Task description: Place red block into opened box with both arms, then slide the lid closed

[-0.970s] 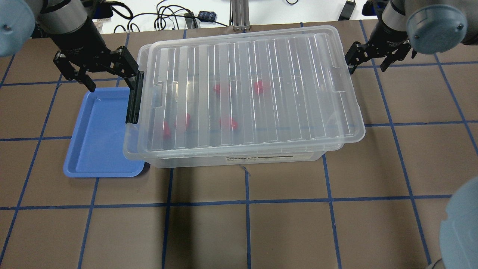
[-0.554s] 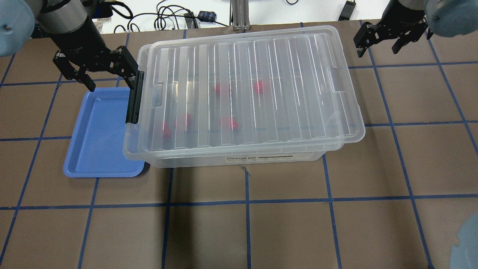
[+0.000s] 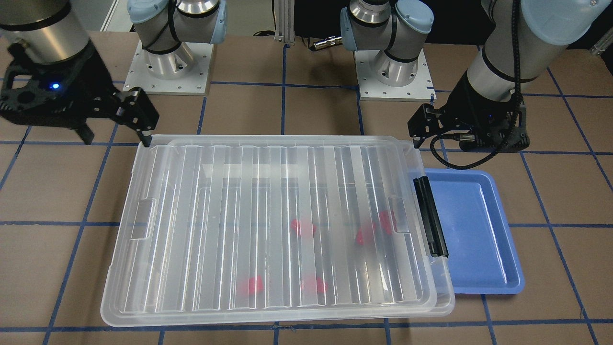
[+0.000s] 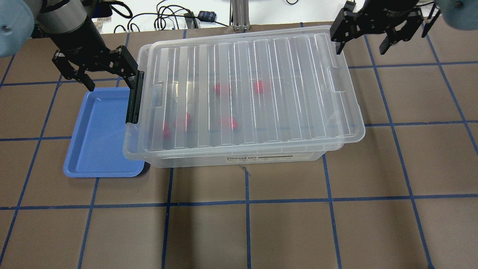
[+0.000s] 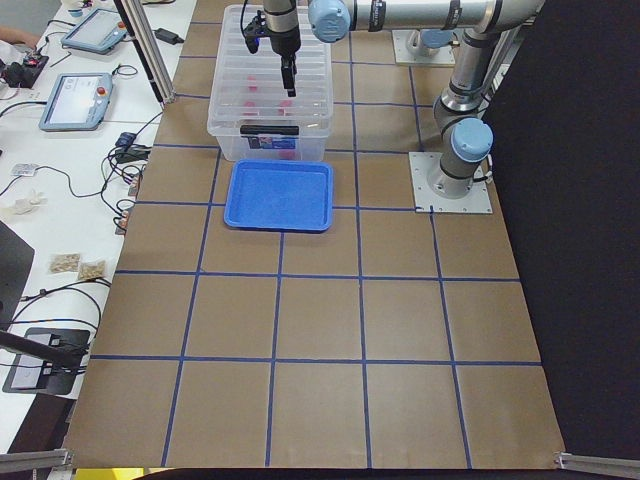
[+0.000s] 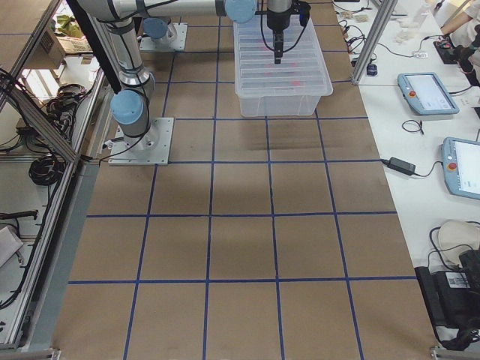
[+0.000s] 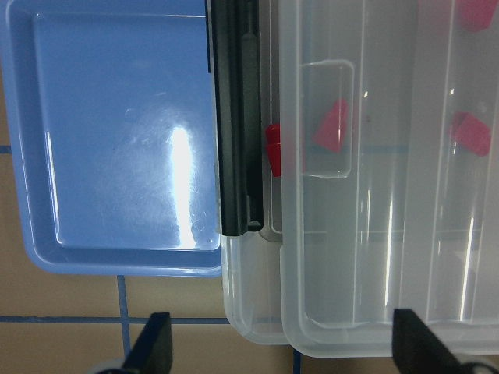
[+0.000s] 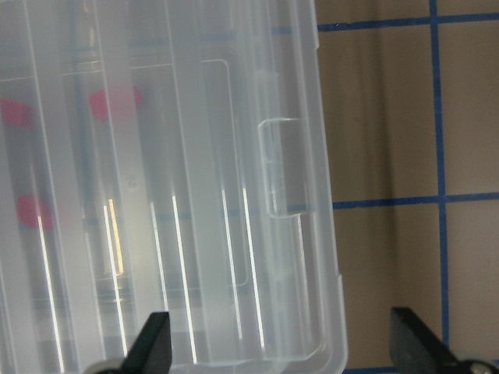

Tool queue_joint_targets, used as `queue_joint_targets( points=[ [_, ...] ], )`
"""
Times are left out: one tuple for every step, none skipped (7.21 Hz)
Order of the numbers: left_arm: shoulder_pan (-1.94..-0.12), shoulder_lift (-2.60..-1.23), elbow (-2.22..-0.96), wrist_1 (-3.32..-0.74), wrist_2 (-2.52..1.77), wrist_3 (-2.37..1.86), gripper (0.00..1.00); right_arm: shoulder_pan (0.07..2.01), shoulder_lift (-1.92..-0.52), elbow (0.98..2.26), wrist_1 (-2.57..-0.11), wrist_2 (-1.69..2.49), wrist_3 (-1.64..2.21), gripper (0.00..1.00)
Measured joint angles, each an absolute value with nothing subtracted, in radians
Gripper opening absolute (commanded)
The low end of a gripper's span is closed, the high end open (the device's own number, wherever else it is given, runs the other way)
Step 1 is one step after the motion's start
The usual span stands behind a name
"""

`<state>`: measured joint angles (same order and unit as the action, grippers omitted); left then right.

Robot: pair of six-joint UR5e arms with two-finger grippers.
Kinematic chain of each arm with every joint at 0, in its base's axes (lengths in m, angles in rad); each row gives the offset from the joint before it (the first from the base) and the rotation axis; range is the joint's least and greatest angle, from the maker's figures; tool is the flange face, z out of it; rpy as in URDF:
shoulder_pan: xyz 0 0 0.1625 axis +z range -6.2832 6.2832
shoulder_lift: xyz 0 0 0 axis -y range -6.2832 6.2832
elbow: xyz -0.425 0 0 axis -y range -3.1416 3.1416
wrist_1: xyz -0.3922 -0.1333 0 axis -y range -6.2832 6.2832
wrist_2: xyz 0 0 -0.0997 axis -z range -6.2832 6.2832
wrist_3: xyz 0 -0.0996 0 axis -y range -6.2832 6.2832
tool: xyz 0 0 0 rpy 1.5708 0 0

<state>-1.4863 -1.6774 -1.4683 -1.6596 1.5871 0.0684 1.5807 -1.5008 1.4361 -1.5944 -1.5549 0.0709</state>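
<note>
1. The left pincer [image 4: 110, 80] hangs with its fingers spread wide apart, gripping nothing. It is over the far corner of the blue tray [image 4: 101, 149]. One finger is well above the box's latch end, and it does not touch.
2. We count one blue tray, lying flat on the brown surface [image 4: 261, 224], its right edge tucked against the left end of the box [image 4: 239, 161].
3. One black latch [image 4: 134, 99] runs along that left short end, beside the lid's edge.
4. We count one clear box, and inside it five red blocks [image 4: 228, 122], all blurred through the lid. Two sit close together near the latch end, one is near the middle, and two lie side by side farther back.
5. One ribbed clear lid [image 4: 298, 93] rests on top. It is shifted rightward, so it overhangs the right end and leaves a narrow strip open by the latch. In the left wrist view, one block shows in that strip.
6. The right pincer [image 4: 361, 45] has its fingers apart and empty, above the lid's far right corner.
</note>
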Motion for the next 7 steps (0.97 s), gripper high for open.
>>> queue_joint_targets(
  points=[
    [-1.486, -1.677, -1.469, -1.660, 1.587, 0.068, 1.00, 1.616, -1.516, 1.449, -1.583, -1.560, 0.108, 1.00],
    [-1.486, -1.677, -1.471, -1.660, 1.584, 0.068, 1.00, 1.630, -1.530, 1.463, -1.579, -1.565, 0.120, 1.00],
    [-1.486, -1.676, -1.473, -1.660, 1.582, 0.068, 1.00, 1.635, -1.539, 1.472, -1.578, -1.570, 0.123, 1.00],
    [-1.486, -1.674, -1.475, -1.660, 1.581, 0.068, 1.00, 1.636, -1.542, 1.474, -1.578, -1.572, 0.123, 1.00],
    [-1.486, -1.673, -1.476, -1.660, 1.583, 0.070, 1.00, 1.636, -1.542, 1.475, -1.580, -1.573, 0.122, 1.00],
    [-1.486, -1.671, -1.476, -1.660, 1.584, 0.071, 1.00, 1.637, -1.541, 1.475, -1.582, -1.574, 0.120, 1.00],
    [-1.487, -1.667, -1.475, -1.661, 1.580, 0.073, 1.00, 1.636, -1.539, 1.476, -1.585, -1.574, 0.118, 1.00]
  ],
)
